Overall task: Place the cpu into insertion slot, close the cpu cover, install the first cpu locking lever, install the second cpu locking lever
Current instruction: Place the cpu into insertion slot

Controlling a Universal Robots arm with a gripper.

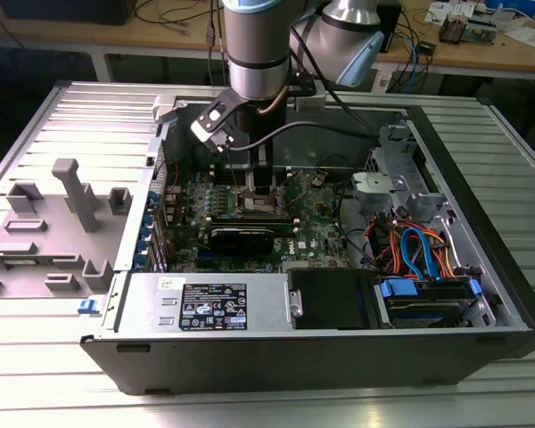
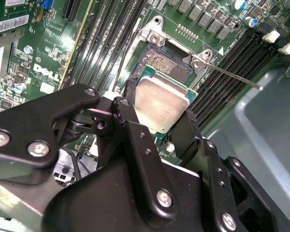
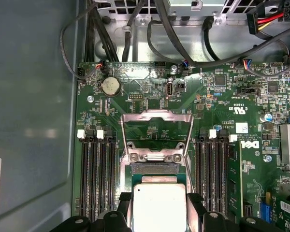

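Observation:
In both wrist views my gripper [image 2: 159, 107] [image 3: 159, 198] is shut on the cpu [image 2: 160, 102] [image 3: 159, 207], a square chip with a dull silver top, one black finger [image 2: 127, 113] on each side. The chip hangs tilted just over the insertion slot [image 2: 157, 63] [image 3: 154, 168], and part of the dark pin field shows beyond its edge. The cpu cover [image 3: 157, 115], a silver frame with a large window, stands open past the hinge bracket. A thin wire locking lever [image 2: 232, 76] sticks out beside the socket. In the exterior view the gripper [image 1: 260, 183] reaches down into the open computer case.
Black memory slots [image 3: 99, 174] [image 3: 212, 174] flank the socket on both sides. A long black card [image 1: 241, 236], a power supply [image 1: 205, 308] and coloured cables [image 1: 419, 250] fill the case. A grey fixture [image 1: 62, 214] lies on the exterior view's left.

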